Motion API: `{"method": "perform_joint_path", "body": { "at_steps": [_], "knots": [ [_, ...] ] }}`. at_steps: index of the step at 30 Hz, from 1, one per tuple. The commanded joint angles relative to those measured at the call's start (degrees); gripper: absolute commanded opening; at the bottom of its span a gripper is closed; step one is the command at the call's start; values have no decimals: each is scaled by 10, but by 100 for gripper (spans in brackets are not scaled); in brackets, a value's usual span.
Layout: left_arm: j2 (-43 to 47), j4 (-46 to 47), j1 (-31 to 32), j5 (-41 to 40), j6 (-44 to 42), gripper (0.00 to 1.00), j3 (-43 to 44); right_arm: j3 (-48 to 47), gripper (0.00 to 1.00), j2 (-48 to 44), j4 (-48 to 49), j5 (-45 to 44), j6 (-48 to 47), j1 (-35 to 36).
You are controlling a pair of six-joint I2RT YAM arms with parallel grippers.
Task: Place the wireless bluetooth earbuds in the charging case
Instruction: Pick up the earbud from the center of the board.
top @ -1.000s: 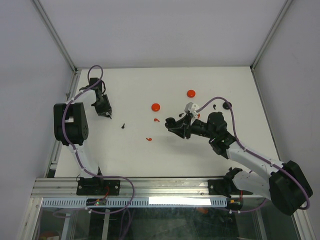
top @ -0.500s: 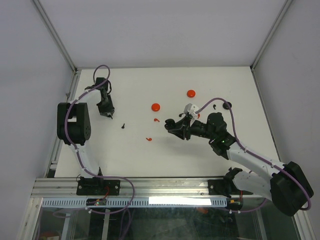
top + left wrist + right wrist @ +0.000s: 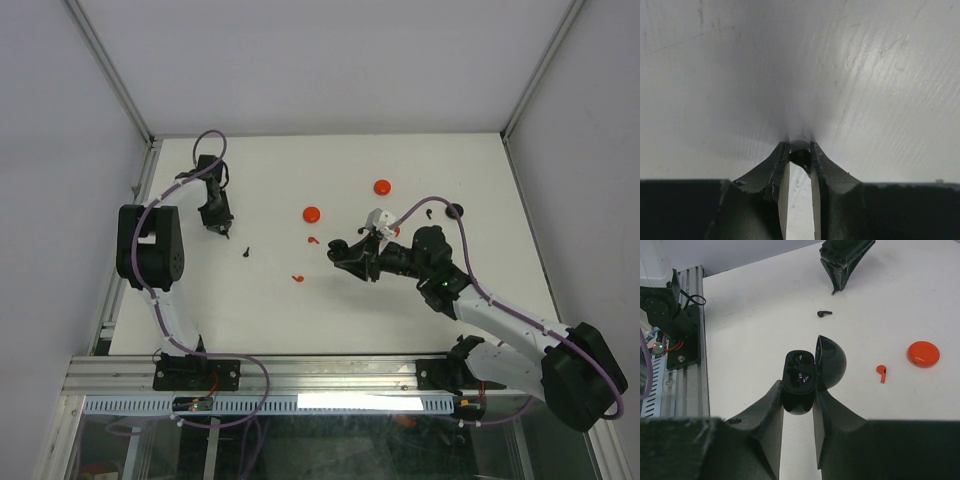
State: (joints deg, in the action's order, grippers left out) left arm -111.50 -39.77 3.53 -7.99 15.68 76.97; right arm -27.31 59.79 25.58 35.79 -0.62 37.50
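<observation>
Narrowed over the last second and edged along the left of the table [image 3: 420, 170] — left gripper [image 3: 800, 149], now pinched shut on what looks like a black earbud [image 3: 800, 156]. Clamped in right gripper [image 3: 798, 399]: charging case [image 3: 799, 374], lid up, well apart from that earbud. Means pickup likely made — carry-over next.

a black earbud [image 3: 245, 252] lies near the left gripper [image 3: 219, 230].
</observation>
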Motion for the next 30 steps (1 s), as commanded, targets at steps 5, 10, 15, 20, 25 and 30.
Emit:
{"method": "perform_joint_path", "body": {
  "at_steps": [5,10,15,20,25,30],
  "knots": [
    [70,-7,39,5,31,14,-27,-34,0,1,45,-30,-23,19],
    [124,9,66,-13,54,12,-37,-35,0,14,73,-58,-35,28],
    [196,42,107,-36,79,11,-63,-36,0,36,101,-76,-46,39],
    [268,83,160,-71,99,10,-89,-26,0,52,165,-110,-48,47],
    [336,128,221,-100,107,10,-111,-22,0,69,215,-145,-51,55],
    [390,174,278,-127,118,8,-137,-12,0,92,266,-171,-47,54]
  ]
}}
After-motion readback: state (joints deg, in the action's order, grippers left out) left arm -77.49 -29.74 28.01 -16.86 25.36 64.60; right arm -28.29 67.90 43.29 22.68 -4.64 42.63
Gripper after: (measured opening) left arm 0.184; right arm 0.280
